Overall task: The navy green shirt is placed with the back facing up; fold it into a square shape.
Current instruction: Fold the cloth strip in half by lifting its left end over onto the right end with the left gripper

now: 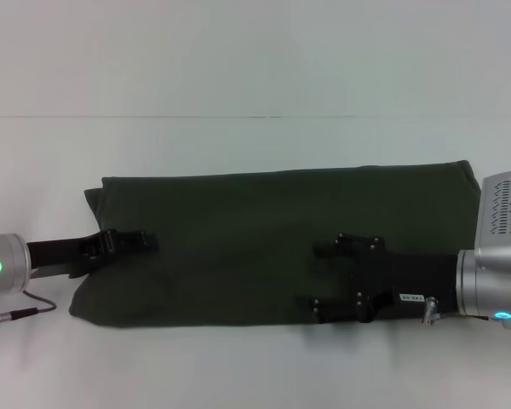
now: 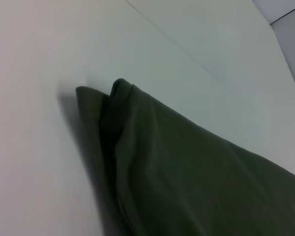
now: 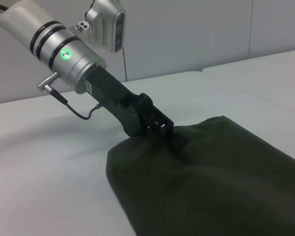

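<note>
A: Where's the navy green shirt point(image 1: 272, 247)?

B: Mid-frame on your desk point(image 1: 238, 77), a long strip. Left pincer point(image 1: 136, 241) is just closing on its left end; right pincer point(image 1: 332, 277) hangs open. Fold ends together evenly.

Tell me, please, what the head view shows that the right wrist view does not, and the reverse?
Only the head view shows the right gripper over the navy green shirt and the shirt's whole long folded band. Only the right wrist view shows the camera mounted on the left arm and the wall behind. Both show the left gripper at the shirt's left end, the shirt, and the white table.
</note>
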Controlling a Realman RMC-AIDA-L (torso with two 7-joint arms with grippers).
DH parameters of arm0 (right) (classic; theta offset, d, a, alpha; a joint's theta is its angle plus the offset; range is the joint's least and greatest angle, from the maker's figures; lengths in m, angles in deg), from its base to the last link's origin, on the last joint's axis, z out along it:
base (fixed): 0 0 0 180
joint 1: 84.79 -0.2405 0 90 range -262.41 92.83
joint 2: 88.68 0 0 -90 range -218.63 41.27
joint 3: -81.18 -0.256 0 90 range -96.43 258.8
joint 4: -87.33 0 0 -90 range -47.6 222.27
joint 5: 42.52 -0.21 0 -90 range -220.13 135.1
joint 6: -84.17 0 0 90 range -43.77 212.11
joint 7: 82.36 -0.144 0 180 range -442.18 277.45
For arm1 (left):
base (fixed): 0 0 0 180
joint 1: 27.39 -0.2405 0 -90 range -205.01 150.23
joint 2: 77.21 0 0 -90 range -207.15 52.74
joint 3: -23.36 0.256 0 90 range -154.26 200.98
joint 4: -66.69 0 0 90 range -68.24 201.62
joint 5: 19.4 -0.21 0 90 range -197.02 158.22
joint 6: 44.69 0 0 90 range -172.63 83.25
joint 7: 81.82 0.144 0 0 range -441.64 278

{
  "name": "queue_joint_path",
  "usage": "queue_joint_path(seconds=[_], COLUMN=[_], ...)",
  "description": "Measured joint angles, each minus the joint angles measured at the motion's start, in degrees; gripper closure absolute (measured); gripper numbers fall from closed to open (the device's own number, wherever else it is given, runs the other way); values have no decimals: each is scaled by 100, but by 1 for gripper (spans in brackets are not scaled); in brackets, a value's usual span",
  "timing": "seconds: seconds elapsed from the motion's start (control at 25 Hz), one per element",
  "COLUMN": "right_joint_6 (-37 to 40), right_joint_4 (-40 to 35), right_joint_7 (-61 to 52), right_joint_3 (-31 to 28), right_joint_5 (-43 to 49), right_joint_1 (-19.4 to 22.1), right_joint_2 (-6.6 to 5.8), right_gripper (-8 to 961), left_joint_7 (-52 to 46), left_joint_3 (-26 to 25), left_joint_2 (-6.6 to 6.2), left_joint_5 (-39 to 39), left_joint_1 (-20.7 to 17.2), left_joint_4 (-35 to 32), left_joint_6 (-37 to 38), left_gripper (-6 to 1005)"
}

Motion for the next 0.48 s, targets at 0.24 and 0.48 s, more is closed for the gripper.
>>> queue_joint_path(seconds=[0.24, 0.48], right_joint_6=[7, 13], right_joint_4=[0, -14], right_joint_7=[-1, -9], right_joint_3=[10, 21], right_joint_5=[0, 0], right_joint_1=[-4, -7], right_joint_2=[0, 0], right_gripper=[26, 25], left_joint_7=[23, 26], left_joint_3=[14, 20], left_joint_2=[-33, -46], left_joint_5=[-46, -105], left_joint_1=[-5, 18], left_joint_4=[-12, -14], left_joint_6=[-19, -15], left_gripper=[516, 708])
